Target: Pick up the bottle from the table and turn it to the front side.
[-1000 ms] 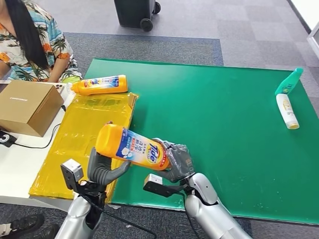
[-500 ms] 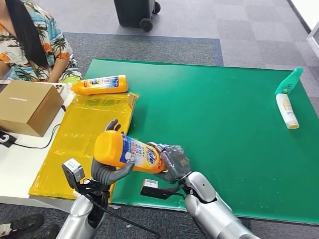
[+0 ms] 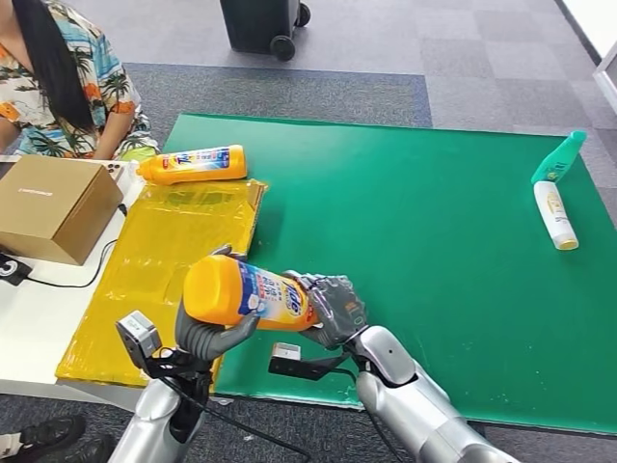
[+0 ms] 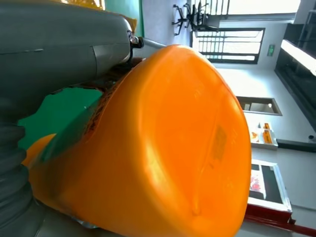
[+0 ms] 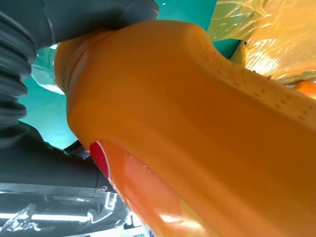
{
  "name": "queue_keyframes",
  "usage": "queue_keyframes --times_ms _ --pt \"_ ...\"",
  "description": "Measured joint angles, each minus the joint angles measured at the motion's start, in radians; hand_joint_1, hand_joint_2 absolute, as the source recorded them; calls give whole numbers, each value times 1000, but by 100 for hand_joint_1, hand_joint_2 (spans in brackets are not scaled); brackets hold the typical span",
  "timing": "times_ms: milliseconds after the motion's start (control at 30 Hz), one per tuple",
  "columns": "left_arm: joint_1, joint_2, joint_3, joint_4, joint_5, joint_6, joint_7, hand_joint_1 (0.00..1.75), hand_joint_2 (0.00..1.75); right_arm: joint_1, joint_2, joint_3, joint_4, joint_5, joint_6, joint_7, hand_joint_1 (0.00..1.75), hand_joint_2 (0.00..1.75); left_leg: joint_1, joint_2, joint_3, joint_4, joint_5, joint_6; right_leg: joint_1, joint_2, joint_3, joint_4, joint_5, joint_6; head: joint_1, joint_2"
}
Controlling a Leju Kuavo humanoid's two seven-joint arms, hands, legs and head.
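- Grey carpet-tile floor [image 3: 466, 58] round a surface w/ a green mat [image 3: 437, 251]; dark wheeled case [image 3: 262, 24] at far end.
- Yellow plastic sheet [image 3: 152, 251] lies beside the mat's left edge, on the white part of the surface [image 3: 29, 318].
- Bottle [image 3: 247, 294]: orange, blue/white label, held on its side above the near edge where yellow sheet meets mat, off the surface. Base end points to robot's left, neck end to its right.
- Left hand [image 3: 207, 333] cups the base end from below; one finger tip shows over the top, thumb under the body. In left wrist view the orange base [image 4: 160, 148] is right against the hand [image 4: 56, 54].
- Right hand [image 3: 336, 309] wraps the neck/cap end, fingers closed round it. Right wrist view: bottle shoulder [image 5: 209, 123] close up, thumb [image 5: 93, 17] pressed along it.
- 2nd orange bottle [image 3: 195, 164] lies flat at the far end of the yellow sheet, cap to the left.
- Far right on mat: teal bottle [image 3: 559, 157] and white bottle [image 3: 555, 214], both lying down, ends just about touching.
- Cardboard box [image 3: 51, 207] on white part, left of sheet; black cable [image 3: 72, 280] runs by it.
- Person [image 3: 66, 77] in a patterned shirt sits at far left.
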Motion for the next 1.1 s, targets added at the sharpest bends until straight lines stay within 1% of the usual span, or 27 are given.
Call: queue_keyframes --times_ms 267,300,400,433,667,733,800,867,967,1033,1100 --pt "0 11 7 -40 -38 40 -8 175 175 -13 0 11 3 12 1 15 175 175 0 0 0 0 0 0 0 0 0 0 0 0 0 0" --pt "0 12 7 -44 -39 42 -8 175 175 -15 0 12 3 12 1 16 161 175 0 0 0 0 0 0 0 0 0 0 0 0 0 0" --pt "0 14 7 -53 -47 48 -8 175 175 -18 0 13 3 15 -2 19 30 175 0 0 0 0 0 0 0 0 0 0 0 0 0 0" --pt "-1 14 7 -57 -55 53 -8 175 175 -18 0 13 3 16 -8 22 0 175 0 0 0 0 0 0 0 0 0 0 0 0 0 0" --pt "-43 22 5 -102 -134 122 -8 175 175 18 -1 8 7 -10 -49 23 0 175 0 0 0 0 0 0 0 0 0 0 0 0 0 0" --pt "-56 26 1 -107 -169 142 -4 175 175 23 1 0 5 -24 -54 13 0 175 0 0 -1 0 0 0 0 0 0 0 0 0 0 0" --pt "-77 35 -7 -110 -232 183 17 175 175 37 7 -22 -8 -31 -58 -8 0 175 0 0 -1 0 0 0 0 0 0 0 0 0 0 0" --pt "-103 50 -17 -110 -314 234 58 175 175 62 17 -59 -39 -7 -60 -42 0 175 0 0 -1 0 0 -1 0 0 0 0 0 0 0 0" --pt "-138 77 -32 -106 -407 291 113 175 175 114 43 -156 -112 59 -62 -106 0 175 0 0 -1 0 0 -1 1 0 0 0 0 0 0 0" --pt "-152 91 -38 -104 -429 307 127 175 175 137 57 -217 -149 78 -63 -127 0 175 0 0 -1 0 0 -1 1 0 0 0 0 0 0 0" --pt "-161 100 -43 -103 -435 312 132 175 175 150 65 -258 -174 83 -63 -131 0 175 0 0 -1 0 0 0 0 0 0 0 0 0 0 0"
